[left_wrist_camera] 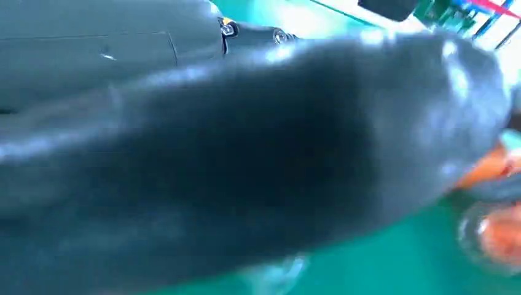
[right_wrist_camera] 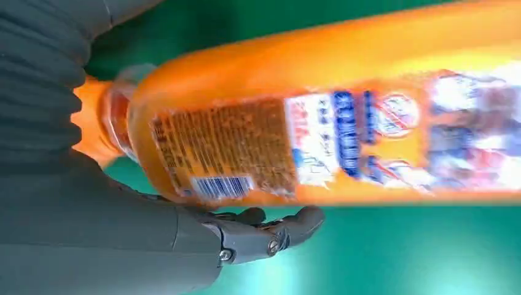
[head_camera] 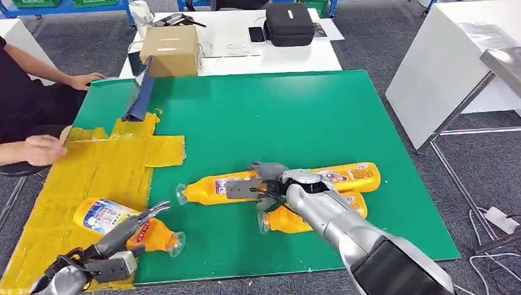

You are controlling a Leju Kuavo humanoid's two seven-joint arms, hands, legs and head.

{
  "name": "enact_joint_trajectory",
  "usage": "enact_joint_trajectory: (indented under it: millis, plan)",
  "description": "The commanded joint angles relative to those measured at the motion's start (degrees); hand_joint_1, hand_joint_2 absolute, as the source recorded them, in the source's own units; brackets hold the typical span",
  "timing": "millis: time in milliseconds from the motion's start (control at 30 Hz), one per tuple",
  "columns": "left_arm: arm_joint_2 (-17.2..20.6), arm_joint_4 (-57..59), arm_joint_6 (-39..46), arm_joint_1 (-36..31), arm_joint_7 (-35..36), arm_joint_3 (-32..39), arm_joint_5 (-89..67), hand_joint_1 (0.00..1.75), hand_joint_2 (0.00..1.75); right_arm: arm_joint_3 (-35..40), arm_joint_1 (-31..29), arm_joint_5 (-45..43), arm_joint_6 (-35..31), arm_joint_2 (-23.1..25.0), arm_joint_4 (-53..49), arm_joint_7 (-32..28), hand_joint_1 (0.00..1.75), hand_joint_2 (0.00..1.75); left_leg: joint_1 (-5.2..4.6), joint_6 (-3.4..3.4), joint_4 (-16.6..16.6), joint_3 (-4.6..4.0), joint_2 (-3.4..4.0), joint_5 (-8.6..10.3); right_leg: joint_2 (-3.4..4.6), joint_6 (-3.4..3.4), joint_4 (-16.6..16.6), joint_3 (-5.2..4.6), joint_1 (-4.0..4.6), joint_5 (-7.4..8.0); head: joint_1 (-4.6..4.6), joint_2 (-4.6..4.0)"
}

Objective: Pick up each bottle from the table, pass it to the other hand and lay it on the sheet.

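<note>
Green matting (head_camera: 258, 110) covers our table, with a yellow sheet (head_camera: 104, 163) taped over its left part and a person's hand (head_camera: 42, 149) resting on the sheet's left edge. One bottle (head_camera: 126, 226) already lies on the sheet's near end, its neck poking off onto the green. Our left hand (head_camera: 117, 243) sits just beside that bottle with fingers spread above it, holding nothing as far as we can tell; its wrist view is too blurred to help.

Three more bottles lie well to the right of the sheet. Our right hand (head_camera: 276, 184) is over the longest one (right_wrist_camera: 344, 123), between its ends, fingers (right_wrist_camera: 270, 230) open above and beside the body; the grasp is not closed or bearing weight. Two others (head_camera: 350, 176) (head_camera: 295, 218) lie touching or just beside it.

We judge these bottles full, so fairly heavy, stiff plastic, with a smooth rounded wall that could roll or slip. Best to take hold around the labelled middle, near the balance point, leaving one end free for the other hand.
</note>
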Motion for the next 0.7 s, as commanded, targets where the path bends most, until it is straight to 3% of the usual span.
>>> enact_joint_trajectory:
  millis: [33, 67, 100, 167, 333, 400, 533, 567, 600, 700]
  plan:
    - [-6.4, 2.1, -1.5, -3.8, 0.0, 1.0, 6.8, 0.00, 0.00, 5.3, -1.8, 1.8, 2.6, -0.8, 7.3, 2.5, 0.00, 1.75, -0.02, 0.00, -0.1, 0.00, -0.18, 0.05, 0.00, -0.06, 0.0, 0.03, -0.02, -0.01, -0.02, 0.00]
    - [-7.4, 1.9, -2.1, -4.3, 0.0, 1.5, 8.4, 0.00, 0.00, 5.4, -1.3, 2.3, 2.1, -1.1, 7.5, 2.5, 0.47, 1.75, 0.00, 0.00, -0.1, -0.03, -0.24, 0.06, 0.01, -0.09, -0.1, 0.02, 0.01, 0.00, -0.02, 0.00]
    - [-8.2, 1.5, -2.4, -4.4, 0.0, 2.2, 9.6, 0.00, 0.00, 5.2, -0.8, 2.3, 1.6, -1.3, 7.7, 2.4, 1.41, 1.75, -0.01, 0.00, -0.1, -0.02, -0.28, 0.07, -0.11, -0.05, -0.1, 0.02, 0.01, -0.01, -0.02, 0.00]
    - [-9.7, 0.7, -3.5, -4.6, 0.0, 3.8, 11.6, 0.00, 0.00, 4.7, 0.0, 2.4, 0.7, -1.8, 7.8, 2.3, 1.73, 1.75, 0.00, 0.01, -0.1, -0.03, -0.31, 0.07, -0.16, -0.04, -0.1, 0.02, 0.02, -0.01, -0.02, 0.00]
    - [-12.2, 0.2, -6.3, -3.7, 0.0, 7.5, 13.5, 0.00, 0.00, 2.8, 0.9, 1.9, -3.2, -1.5, 7.5, 2.6, 1.75, 1.75, 0.01, 0.03, -0.1, -0.02, -0.25, 0.10, 0.04, -0.08, -0.2, 0.05, 0.02, 0.05, -0.02, 0.00]
    - [-15.0, -0.3, -9.8, -2.5, 0.3, 12.1, 16.6, 0.00, 0.00, 0.1, 1.7, 1.0, -8.0, -1.3, 6.4, 2.1, 1.75, 1.75, 0.00, 0.01, -0.1, -0.01, -0.16, 0.04, -0.01, -0.05, -0.1, 0.02, -0.02, 0.00, -0.02, 0.00]
    - [-16.2, -2.3, -11.9, -1.1, 1.1, 14.5, 18.2, 0.00, 0.00, -1.3, 2.0, 0.7, -10.2, -1.2, 5.8, 1.9, 1.75, 1.75, 0.01, 0.01, 0.0, -0.03, -0.06, 0.01, 0.09, -0.05, -0.1, 0.00, -0.02, 0.01, -0.02, 0.00]
    - [-16.9, -2.7, -12.7, -0.8, 1.7, 15.7, 19.8, 0.00, 0.00, -2.2, 2.3, 0.4, -12.3, -1.2, 5.2, 1.6, 1.75, 1.75, 0.02, 0.01, -0.1, -0.02, -0.08, 0.03, 0.15, -0.08, -0.1, 0.01, -0.01, 0.04, -0.02, 0.00]
    - [-18.9, -4.5, -14.1, 0.4, 3.2, 19.0, 24.0, 0.00, 0.00, -5.9, 3.7, -1.8, -18.5, -1.4, 3.0, -0.9, 1.75, 1.75, 0.02, 0.01, -0.1, -0.04, -0.10, 0.03, 0.14, -0.08, -0.1, -0.01, -0.01, 0.03, 0.00, 0.00]
    - [-21.5, -9.3, -18.7, 3.2, 6.4, 23.7, 32.2, 0.00, 0.00, -13.5, 6.9, -6.0, -26.0, -1.6, -2.9, -7.5, 1.75, 1.75, 0.03, 0.00, -0.1, -0.01, -0.03, 0.00, 0.19, -0.07, -0.1, -0.01, 0.01, 0.03, -0.02, 0.00]
